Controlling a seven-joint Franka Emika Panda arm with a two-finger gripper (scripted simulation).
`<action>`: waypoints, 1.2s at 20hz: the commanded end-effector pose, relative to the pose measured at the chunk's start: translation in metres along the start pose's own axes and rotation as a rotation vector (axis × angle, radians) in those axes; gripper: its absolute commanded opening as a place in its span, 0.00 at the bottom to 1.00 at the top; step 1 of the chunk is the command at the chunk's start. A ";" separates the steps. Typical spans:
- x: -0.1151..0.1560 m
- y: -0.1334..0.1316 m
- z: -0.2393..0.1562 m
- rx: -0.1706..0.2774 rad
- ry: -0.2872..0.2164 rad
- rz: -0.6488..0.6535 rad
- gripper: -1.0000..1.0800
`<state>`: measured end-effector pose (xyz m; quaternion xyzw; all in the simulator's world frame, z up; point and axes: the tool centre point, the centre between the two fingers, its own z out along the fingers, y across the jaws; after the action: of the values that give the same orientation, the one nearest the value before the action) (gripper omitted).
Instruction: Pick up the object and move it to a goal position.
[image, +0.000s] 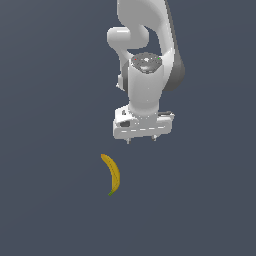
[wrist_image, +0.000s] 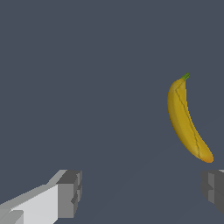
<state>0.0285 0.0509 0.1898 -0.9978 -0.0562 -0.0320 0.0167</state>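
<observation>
Jaws apart, clear of curved yellow banana (image: 113, 175), green-tipped.

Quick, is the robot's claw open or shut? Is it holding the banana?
Gripper: open, holding nothing. The banana lies apart from it, not between the fingers.

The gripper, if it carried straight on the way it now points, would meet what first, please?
Probably the bare grey floor. The gripper is open, and in the wrist view the banana lies off to one side of its line, though depth is uncertain.
</observation>
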 end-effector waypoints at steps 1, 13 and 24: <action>0.004 0.008 0.007 -0.002 -0.004 -0.010 0.96; 0.031 0.084 0.071 -0.017 -0.041 -0.119 0.96; 0.036 0.133 0.116 -0.023 -0.066 -0.187 0.96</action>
<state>0.0854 -0.0694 0.0760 -0.9894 -0.1454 -0.0015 0.0007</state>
